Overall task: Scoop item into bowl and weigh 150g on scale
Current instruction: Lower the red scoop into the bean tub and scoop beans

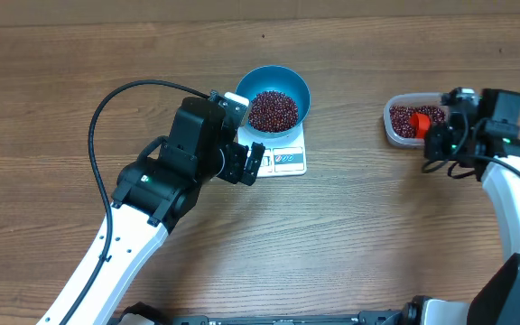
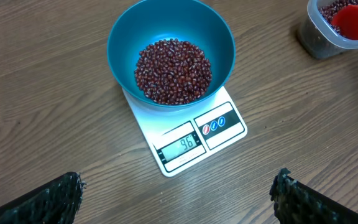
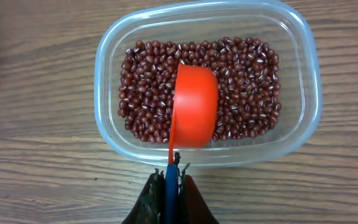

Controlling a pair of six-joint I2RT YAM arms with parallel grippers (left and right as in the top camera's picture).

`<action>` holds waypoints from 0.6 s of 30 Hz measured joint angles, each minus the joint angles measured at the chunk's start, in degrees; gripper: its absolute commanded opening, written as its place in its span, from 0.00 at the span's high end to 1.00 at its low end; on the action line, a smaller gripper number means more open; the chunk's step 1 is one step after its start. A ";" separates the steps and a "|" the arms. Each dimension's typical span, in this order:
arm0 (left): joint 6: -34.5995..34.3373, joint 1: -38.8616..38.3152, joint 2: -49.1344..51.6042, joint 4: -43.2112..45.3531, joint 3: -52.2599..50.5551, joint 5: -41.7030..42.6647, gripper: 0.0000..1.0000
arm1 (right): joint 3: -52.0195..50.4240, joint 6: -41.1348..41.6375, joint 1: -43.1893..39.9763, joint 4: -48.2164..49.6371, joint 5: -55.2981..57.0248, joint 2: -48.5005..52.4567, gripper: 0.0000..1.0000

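Overhead: left gripper [image 1: 246, 163] is riding closest to the lens, fingers standing wide apart and gripping nothing, hovering at the near-left corner of the scale [image 1: 289, 159]. Blue bowl [image 1: 289, 76] is sitting on the scale, toward the tabletop's [image 1: 106, 45] far edge, mid-width, holding a heap of beans [image 1: 273, 110]. Clear tub [image 1: 390, 125] is sitting toward the right edge, right gripper [image 1: 437, 135] hanging at its rim. Left wrist: both fingers [image 2: 51, 202] are framing the bottom corners, well apart; display [image 2: 181, 145] is showing 96. Right wrist: right gripper's fingers [image 3: 148, 199] are pinching together on the handle of the red scoop [image 3: 194, 106], its cup lying on more beans inside the tub.
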 measured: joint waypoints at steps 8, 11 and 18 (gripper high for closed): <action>0.00 0.00 0.00 0.02 0.00 0.00 0.00 | 0.00 -0.04 -2.01 -0.02 -3.80 0.00 0.96; 0.00 0.00 0.00 0.02 0.00 0.00 0.00 | 0.00 0.04 -2.01 0.42 -4.00 0.02 0.96; 0.00 0.00 0.00 0.00 0.00 0.00 0.00 | 0.00 0.04 -2.01 2.86 -0.72 0.02 0.96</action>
